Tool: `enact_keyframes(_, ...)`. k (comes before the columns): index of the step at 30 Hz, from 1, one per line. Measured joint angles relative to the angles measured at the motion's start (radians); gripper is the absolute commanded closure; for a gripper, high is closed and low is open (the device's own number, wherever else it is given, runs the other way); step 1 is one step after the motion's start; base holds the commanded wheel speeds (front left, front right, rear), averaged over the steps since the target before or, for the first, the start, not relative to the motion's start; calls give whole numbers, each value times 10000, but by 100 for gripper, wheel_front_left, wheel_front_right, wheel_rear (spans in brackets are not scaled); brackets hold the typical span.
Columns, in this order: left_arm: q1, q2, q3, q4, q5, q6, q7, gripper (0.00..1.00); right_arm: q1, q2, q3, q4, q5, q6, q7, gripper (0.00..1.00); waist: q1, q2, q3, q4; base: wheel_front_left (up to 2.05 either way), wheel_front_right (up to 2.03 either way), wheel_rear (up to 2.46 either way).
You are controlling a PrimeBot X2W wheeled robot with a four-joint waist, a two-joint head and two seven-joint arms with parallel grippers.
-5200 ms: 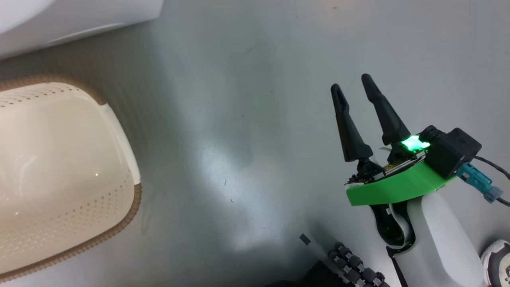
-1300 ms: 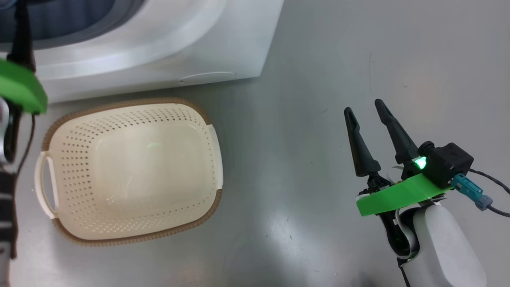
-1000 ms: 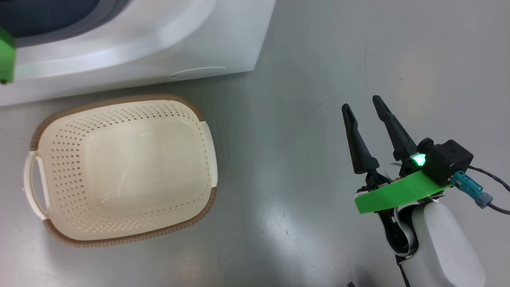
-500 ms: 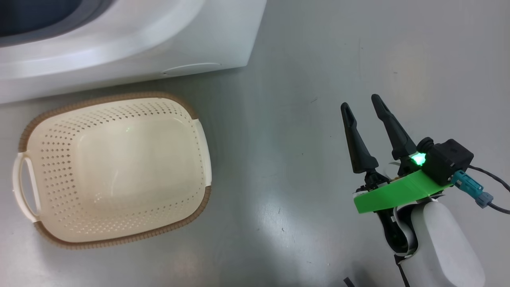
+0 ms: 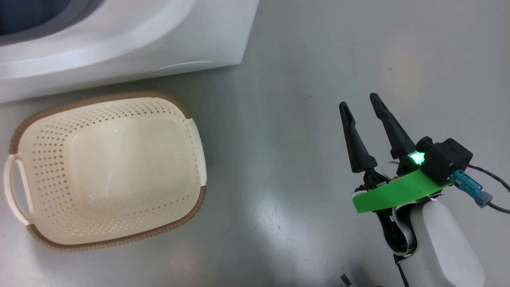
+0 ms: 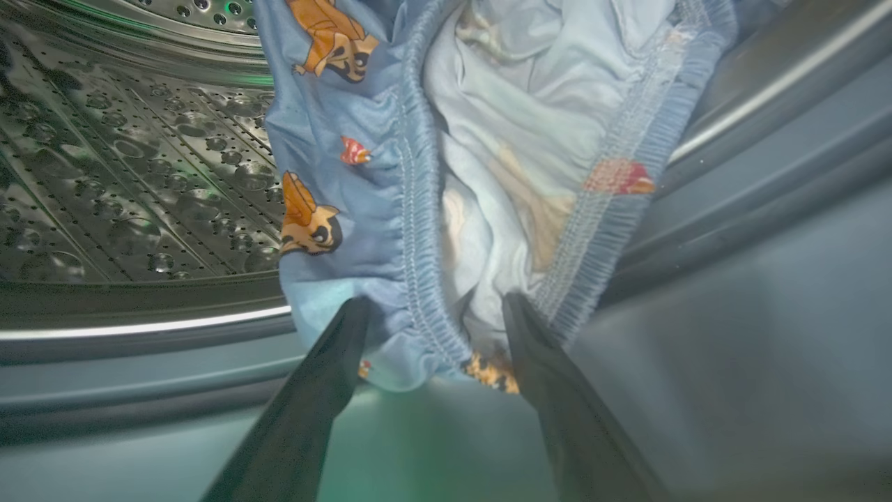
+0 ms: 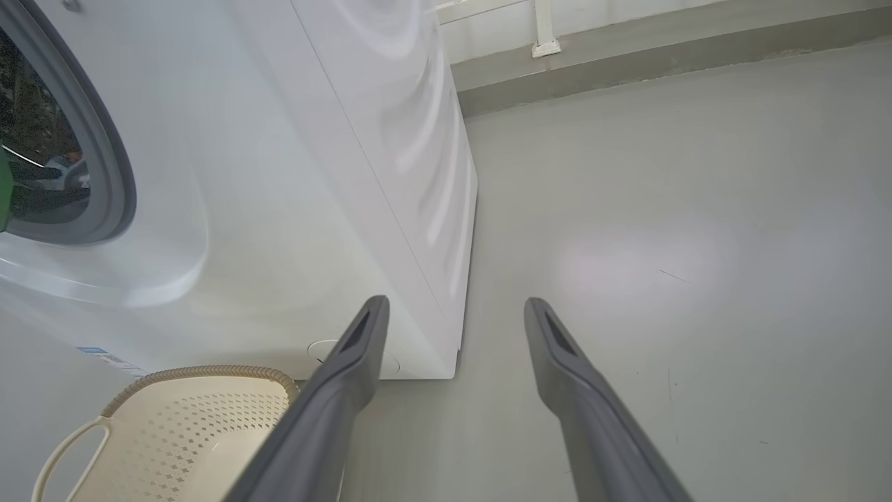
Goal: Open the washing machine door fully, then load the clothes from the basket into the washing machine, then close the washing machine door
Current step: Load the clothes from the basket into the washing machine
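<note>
One bundle of soft blue clothes printed with orange-brown bears (image 6: pixel 481 125) lies at the mouth of the big white front-loading washing machine (image 5: pixel 131 40). It hangs from the perforated steel drum (image 6: pixel 139 174) and its hem seems to reach the grey rubber ring (image 6: pixel 766 279). The left gripper (image 6: pixel 433 301) is at that same mouth, jaws spread wide, with the hem lying loose between them and nothing pinched. Just in front of the washing machine, on the grey floor (image 5: pixel 279 119), sits the small cream-white perforated plastic basket with a brown woven-look rim (image 5: pixel 51 167), with no clothes in it. Well off to the right of the washing machine, the right gripper (image 5: pixel 359 100) hovers above the floor, jaws released and holding nothing. To my eye the loading is nearly done. I'd nudge the hem deeper into the drum so nothing rests on the ring. Then I'd draw the left arm straight back so a finger doesn't snag the elastic edge. Only then would I swing the door shut.
</note>
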Motion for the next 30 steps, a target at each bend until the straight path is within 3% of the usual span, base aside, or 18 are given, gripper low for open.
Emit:
enact_keyframes(5,-173,13,61,176,-224,77,-12,0,1,0,12,-2,-4,0,0,0,0,0,39,-47,0,0,0)
enact_keyframes(7,-207,13,115,263,-401,86,0,95,1,2,12,-2,-4,0,0,0,0,0,50,-59,0,0,0)
enact_keyframes(8,-207,13,115,263,-401,86,0,100,1,2,12,-2,-4,0,0,0,0,0,50,-59,0,0,0)
enact_keyframes(13,-235,-8,207,374,-650,-4,-63,100,1,0,-6,-12,-8,0,0,0,0,0,79,-52,0,0,0)
enact_keyframes(17,-238,-48,414,303,-1104,-102,-696,100,1,2,-4,-17,-8,0,0,0,0,-1,93,-39,0,0,0)
enact_keyframes(30,-1174,-838,1674,-48,-3231,-1174,-2460,100,-18,4,79,-40,12,0,0,0,0,0,247,-193,0,0,0)
